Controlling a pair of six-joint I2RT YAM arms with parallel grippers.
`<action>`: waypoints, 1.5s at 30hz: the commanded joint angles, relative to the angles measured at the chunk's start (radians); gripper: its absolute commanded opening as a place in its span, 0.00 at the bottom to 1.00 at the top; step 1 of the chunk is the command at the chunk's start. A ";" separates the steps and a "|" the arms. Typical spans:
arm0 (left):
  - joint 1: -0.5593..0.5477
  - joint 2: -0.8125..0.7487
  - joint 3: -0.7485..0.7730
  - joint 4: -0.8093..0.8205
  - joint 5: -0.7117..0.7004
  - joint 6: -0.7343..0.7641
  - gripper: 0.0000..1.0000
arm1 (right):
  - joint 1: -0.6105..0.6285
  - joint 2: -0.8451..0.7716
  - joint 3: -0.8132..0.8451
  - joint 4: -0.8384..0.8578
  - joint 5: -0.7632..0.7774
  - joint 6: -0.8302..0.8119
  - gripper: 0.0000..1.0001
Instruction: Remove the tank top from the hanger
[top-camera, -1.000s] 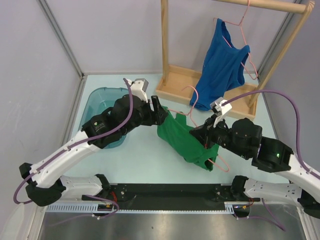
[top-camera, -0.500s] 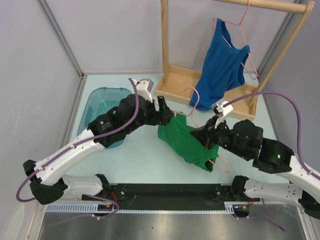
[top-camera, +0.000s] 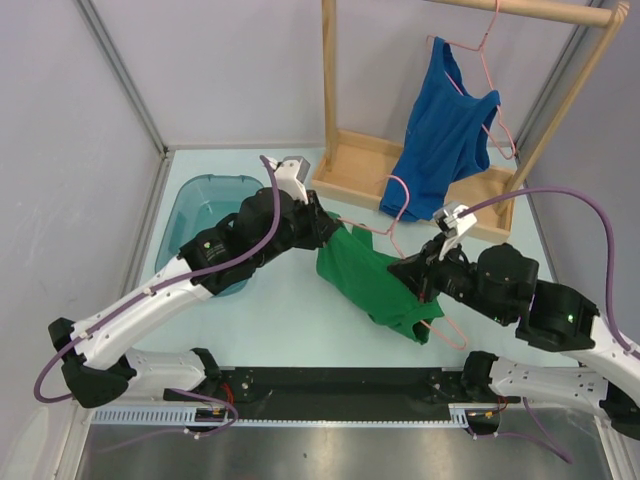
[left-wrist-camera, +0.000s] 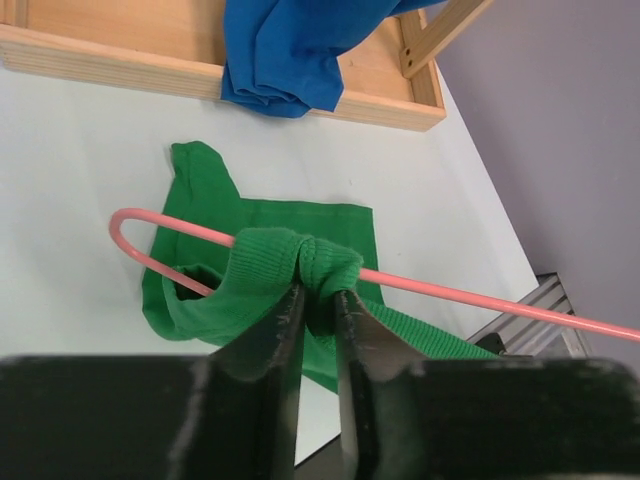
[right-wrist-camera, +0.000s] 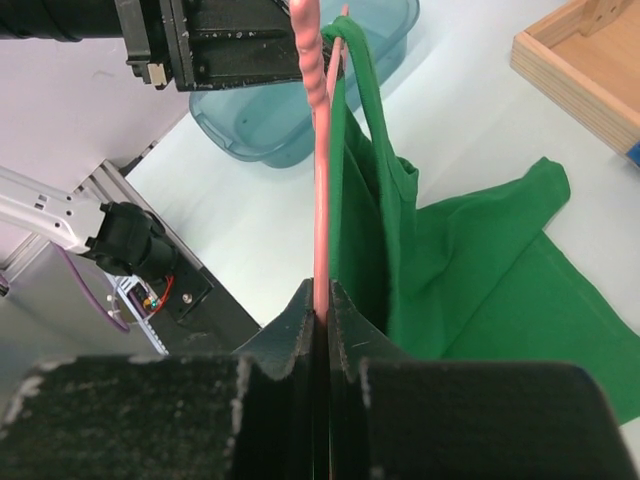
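The green tank top (top-camera: 372, 283) hangs from a pink wire hanger (top-camera: 366, 226) low over the table, its lower part resting on the surface. My left gripper (top-camera: 330, 228) is shut on the bunched shoulder strap where it wraps the hanger's bar. In the left wrist view the left gripper (left-wrist-camera: 320, 296) pinches that green strap (left-wrist-camera: 300, 262) just under the pink hanger bar (left-wrist-camera: 480, 298). My right gripper (top-camera: 420, 280) is shut on the hanger. The right wrist view shows the right gripper (right-wrist-camera: 322, 300) clamping the pink hanger wire (right-wrist-camera: 320, 150), with green tank top cloth (right-wrist-camera: 470, 260) beside it.
A blue garment (top-camera: 445, 120) hangs on a second pink hanger from the wooden rack (top-camera: 350, 165) at the back right. A teal bin (top-camera: 200, 200) sits at the left, under my left arm. Grey walls close in both sides.
My left gripper has moved right to the hanger's end and closed on the green strap. The right arm has shifted slightly right with the hanger.
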 joint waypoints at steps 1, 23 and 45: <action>-0.002 0.002 0.039 0.000 -0.053 0.031 0.15 | 0.008 -0.062 0.007 0.001 -0.007 0.014 0.00; 0.171 -0.024 -0.001 -0.081 -0.035 0.080 0.00 | 0.006 -0.339 -0.077 0.075 -0.067 0.016 0.00; 0.134 -0.246 -0.398 0.142 0.400 -0.048 0.00 | -0.018 0.206 -0.148 0.952 0.116 -0.174 0.00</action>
